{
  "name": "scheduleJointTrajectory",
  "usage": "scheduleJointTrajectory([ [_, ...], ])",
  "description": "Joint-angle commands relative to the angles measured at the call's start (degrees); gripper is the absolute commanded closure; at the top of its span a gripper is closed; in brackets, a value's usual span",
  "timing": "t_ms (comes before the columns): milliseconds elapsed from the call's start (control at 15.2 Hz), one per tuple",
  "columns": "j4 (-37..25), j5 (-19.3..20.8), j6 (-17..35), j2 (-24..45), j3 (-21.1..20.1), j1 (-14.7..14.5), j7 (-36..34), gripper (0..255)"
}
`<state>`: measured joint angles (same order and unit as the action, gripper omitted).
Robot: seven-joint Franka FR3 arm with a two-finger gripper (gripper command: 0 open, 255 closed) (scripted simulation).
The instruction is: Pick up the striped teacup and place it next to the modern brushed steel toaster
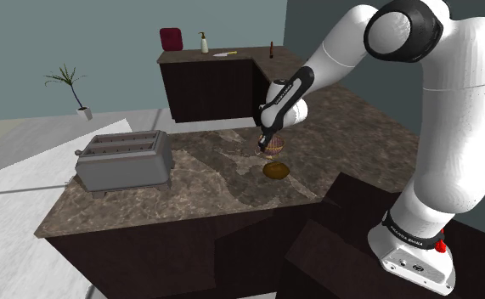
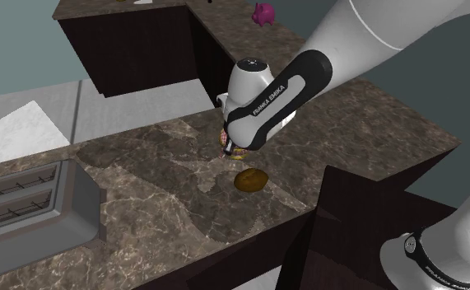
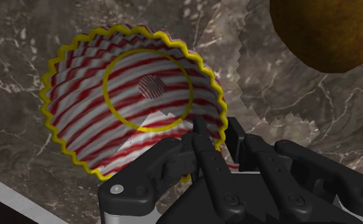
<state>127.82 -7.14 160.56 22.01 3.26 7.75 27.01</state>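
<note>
The cup [image 3: 119, 95] is gripped at its rim by the hand [image 3: 216, 131]. A brown lump [image 1: 275, 170] is seen nearby on the bench [image 1: 198, 185], the toaster [image 1: 123, 161] well apart.

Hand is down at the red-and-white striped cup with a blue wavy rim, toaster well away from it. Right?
No: the cup has a yellow wavy rim, not blue, as the wrist view shows. The hand is at it, the toaster well away.
</note>
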Motion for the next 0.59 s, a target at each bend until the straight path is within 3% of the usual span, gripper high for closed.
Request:
scheduleJointTrajectory([
  [0, 0.1, 0.3, -1.1, -1.3, 0.2, -0.1, -0.2, 255],
  [528, 0.1, 1.6, -6.4, -6.5, 1.1, -0.8, -1.3, 255],
])
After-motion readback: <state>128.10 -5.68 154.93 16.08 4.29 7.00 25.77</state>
